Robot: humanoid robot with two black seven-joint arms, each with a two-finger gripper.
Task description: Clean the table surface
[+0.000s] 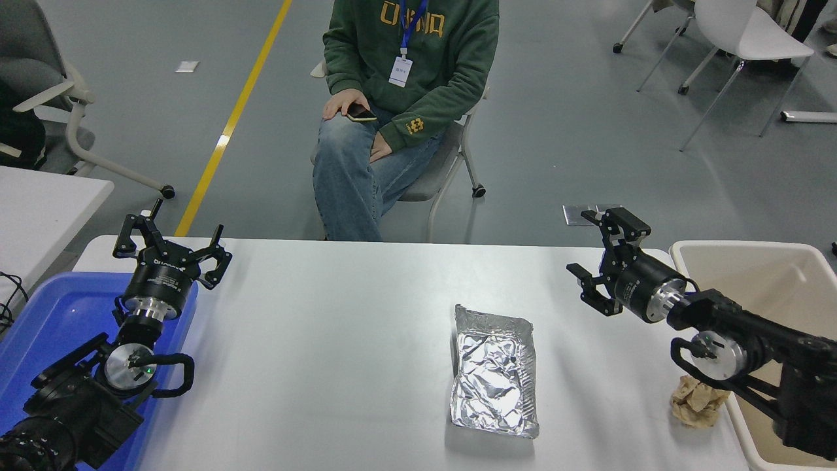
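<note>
The white table surface [340, 353] fills the lower picture. A crumpled silver foil packet [494, 369] lies on it right of the middle. A crumpled brown paper ball [696, 400] lies near the table's right edge, partly under my right arm. My right gripper [605, 258] is open and empty, held above the table's far right part, up and to the right of the foil. My left gripper [171, 248] is open and empty, parked at the far left over the tray's edge.
A blue plastic tray [46, 327] sits at the left under my left arm. A beige bin [758, 288] stands at the table's right end. A person in a green hoodie [409, 72] sits on a chair beyond the far edge. A smaller white table [39, 209] stands at the left.
</note>
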